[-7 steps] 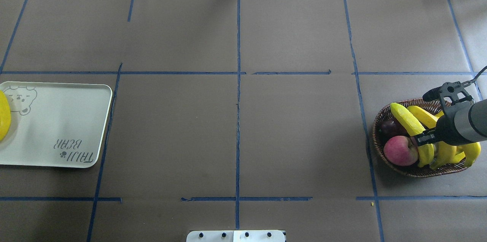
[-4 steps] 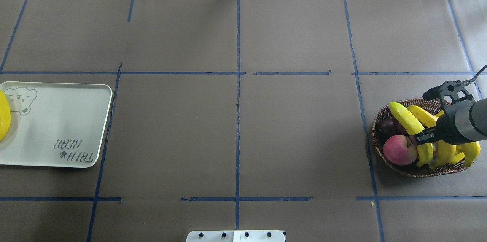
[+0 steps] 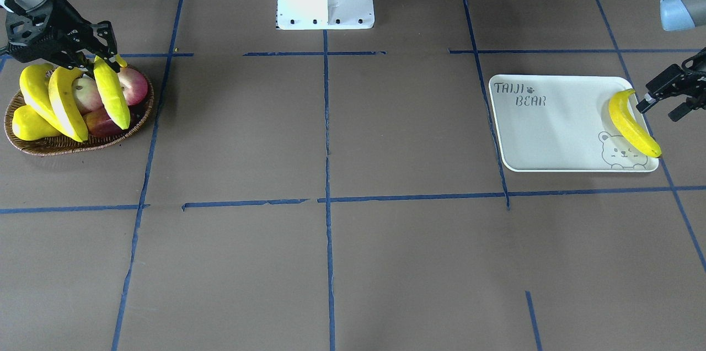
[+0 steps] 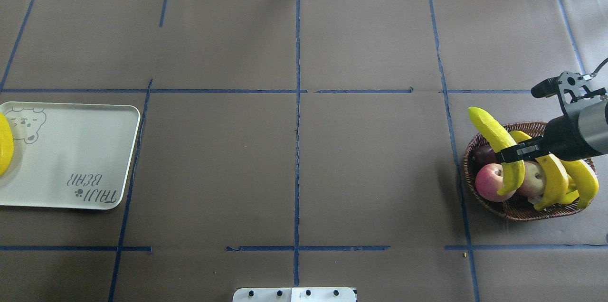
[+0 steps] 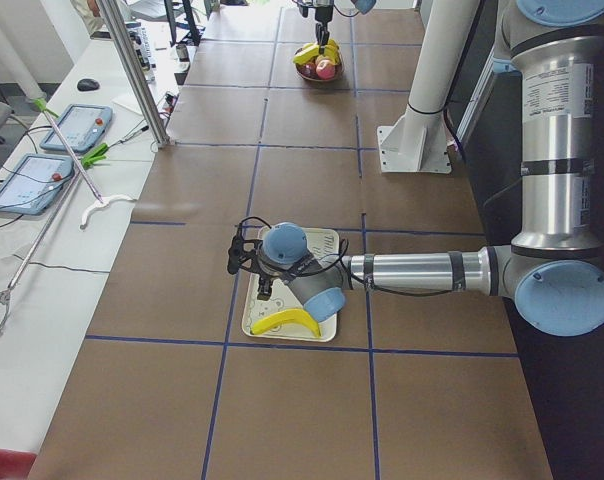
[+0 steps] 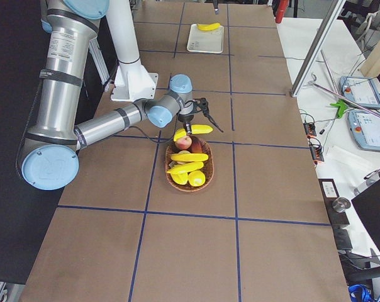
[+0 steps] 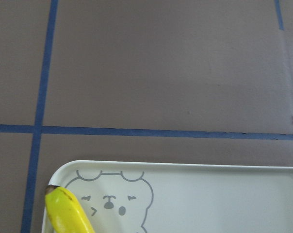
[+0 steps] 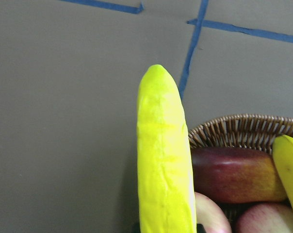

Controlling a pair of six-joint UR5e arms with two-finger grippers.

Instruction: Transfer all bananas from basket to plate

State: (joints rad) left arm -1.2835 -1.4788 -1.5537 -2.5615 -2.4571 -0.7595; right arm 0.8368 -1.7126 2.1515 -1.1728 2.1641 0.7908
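The right gripper [image 4: 512, 154] was clamped tight on one banana [image 4: 494, 136], holding it above the basket [image 4: 522, 215], one tip poking out past the wicker rim! Two more bananas [image 4: 553, 178] lay inside among the apples [image 4: 489, 182]. Across the table, the left gripper [image 3: 659, 110] hung spread wide beside a fourth banana [image 3: 633, 126] lying on the plate [image 3: 551, 130].

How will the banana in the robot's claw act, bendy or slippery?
Probably stiff: the banana shows no sag though the right gripper pinches only its middle. It might swivel or slip, since its skin looks smooth and both long ends stick out. It seems light; that one pinch holds it over the basket.
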